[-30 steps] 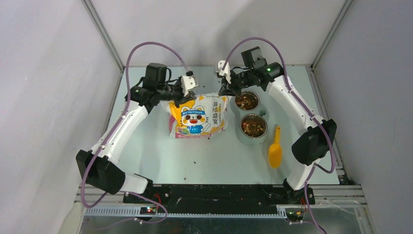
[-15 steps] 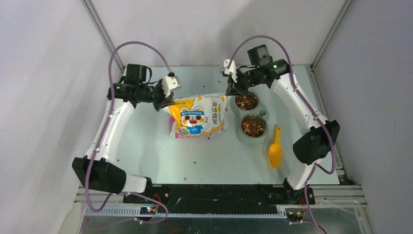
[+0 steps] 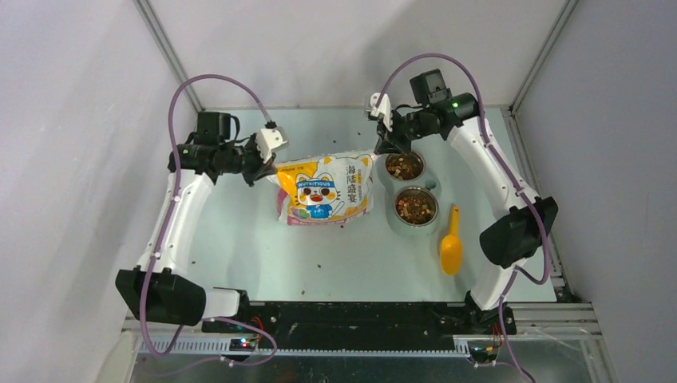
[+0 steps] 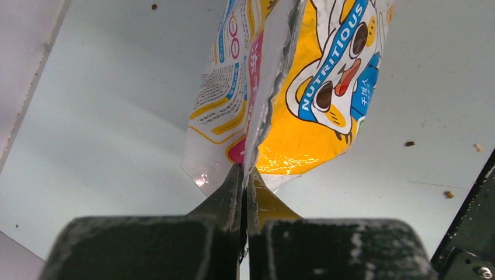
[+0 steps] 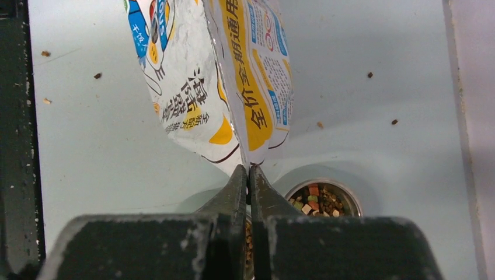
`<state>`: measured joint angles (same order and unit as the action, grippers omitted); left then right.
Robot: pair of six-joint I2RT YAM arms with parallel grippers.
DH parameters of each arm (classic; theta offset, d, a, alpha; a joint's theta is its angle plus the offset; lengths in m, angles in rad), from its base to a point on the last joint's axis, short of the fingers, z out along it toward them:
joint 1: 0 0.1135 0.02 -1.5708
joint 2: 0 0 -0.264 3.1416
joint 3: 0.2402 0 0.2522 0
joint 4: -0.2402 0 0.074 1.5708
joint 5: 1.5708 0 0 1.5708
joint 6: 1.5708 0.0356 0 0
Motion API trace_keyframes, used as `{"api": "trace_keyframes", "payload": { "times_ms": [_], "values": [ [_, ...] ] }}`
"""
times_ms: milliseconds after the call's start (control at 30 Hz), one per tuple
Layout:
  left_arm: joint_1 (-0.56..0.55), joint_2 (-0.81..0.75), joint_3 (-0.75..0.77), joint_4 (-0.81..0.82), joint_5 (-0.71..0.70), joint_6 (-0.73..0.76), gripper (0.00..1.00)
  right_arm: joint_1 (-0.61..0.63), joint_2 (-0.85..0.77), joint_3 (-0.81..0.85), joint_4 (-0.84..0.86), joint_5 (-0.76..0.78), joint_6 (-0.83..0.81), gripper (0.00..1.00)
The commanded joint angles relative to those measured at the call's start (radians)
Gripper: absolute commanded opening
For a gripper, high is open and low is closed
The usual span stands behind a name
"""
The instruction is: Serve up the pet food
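Heads up: the bag [image 3: 323,190] hides whatever's inside it, so I can't tell how full it is. From the top camera the fingertips show beyond the wrist cameras but look small, so the wrist views are the ones to trust.

The left fingers [image 4: 239,184] are pressed together with no gap, nipping the crinkly clear seam at the bag's left upper corner. The right fingers [image 5: 240,181] are clamped the same way on the bag's right upper corner.

The bag is glossy printed plastic, yellow/white/pink with a cartoon cat and silvery along the fold. It's stretched between the two arms.

The pet food [image 3: 416,207] sits as little brown and reddish chunks in two round shiny metal bowls [image 3: 396,209] just right of the bag, one behind the other. The far bowl is right beside the right fingers, and in the right wrist view it's partly cut off behind them.

A few stray pellets lie on the pale surface [image 3: 239,231] around the bag. A yellow plastic scoop [image 3: 451,246] lies right of the bag, past the near bowl.
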<state>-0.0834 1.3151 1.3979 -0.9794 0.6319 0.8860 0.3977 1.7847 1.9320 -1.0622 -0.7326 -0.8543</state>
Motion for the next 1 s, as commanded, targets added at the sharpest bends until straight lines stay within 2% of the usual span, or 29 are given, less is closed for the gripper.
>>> {"api": "trace_keyframes", "payload": {
  "times_ms": [0,33,67,100,133,167,200,233,333,367,400,467,533,667,767,833,933,967],
  "values": [
    [0.049,-0.033,0.005,0.030,-0.051,-0.053,0.00,-0.046,0.017,0.079,-0.036,0.017,0.022,0.00],
    [0.058,-0.031,0.008,0.031,-0.048,-0.065,0.00,-0.051,0.021,0.082,-0.039,0.015,0.041,0.00],
    [0.062,-0.030,0.009,0.036,-0.049,-0.075,0.04,-0.052,0.021,0.082,-0.029,0.020,0.051,0.00],
    [0.068,-0.031,0.006,0.052,-0.063,-0.099,0.17,-0.054,0.019,0.078,-0.021,0.026,0.077,0.09],
    [0.072,-0.035,-0.005,0.061,-0.070,-0.108,0.20,-0.054,0.017,0.070,-0.007,0.038,0.086,0.12],
    [0.077,-0.039,-0.014,0.083,-0.083,-0.123,0.16,-0.054,0.016,0.065,-0.003,0.043,0.093,0.14],
    [0.078,-0.046,-0.027,0.093,-0.089,-0.132,0.08,-0.054,0.013,0.058,-0.001,0.049,0.095,0.09],
    [0.095,-0.050,-0.040,0.104,-0.089,-0.149,0.02,-0.055,0.012,0.055,-0.002,0.048,0.102,0.01],
    [0.120,-0.060,-0.057,0.104,-0.055,-0.158,0.00,-0.064,-0.002,0.032,0.005,0.030,0.127,0.00],
    [0.122,-0.063,-0.064,0.106,-0.054,-0.164,0.03,-0.065,-0.008,0.010,0.015,0.038,0.150,0.05],
    [0.123,-0.066,-0.069,0.126,-0.059,-0.190,0.16,-0.066,-0.023,-0.001,0.036,0.045,0.169,0.16],
    [0.124,-0.079,-0.093,0.163,-0.072,-0.225,0.31,-0.074,-0.040,-0.024,0.050,0.062,0.183,0.20],
    [0.127,-0.102,-0.125,0.184,-0.091,-0.233,0.38,-0.094,-0.053,-0.045,0.049,0.069,0.195,0.21],
    [0.166,-0.139,-0.185,0.163,-0.142,-0.208,0.43,-0.166,-0.088,-0.121,0.056,0.051,0.233,0.22],
    [0.230,-0.160,-0.266,0.190,-0.166,-0.219,0.46,-0.225,-0.110,-0.203,0.095,0.053,0.278,0.28],
    [0.278,-0.154,-0.320,0.265,-0.192,-0.304,0.50,-0.251,-0.111,-0.228,0.120,0.071,0.313,0.31],
    [0.312,-0.120,-0.364,0.399,-0.238,-0.538,0.54,-0.266,-0.098,-0.253,0.146,0.148,0.339,0.39],
    [0.311,-0.092,-0.359,0.422,-0.245,-0.589,0.63,-0.272,-0.085,-0.257,0.159,0.164,0.344,0.46]
  ]
}}
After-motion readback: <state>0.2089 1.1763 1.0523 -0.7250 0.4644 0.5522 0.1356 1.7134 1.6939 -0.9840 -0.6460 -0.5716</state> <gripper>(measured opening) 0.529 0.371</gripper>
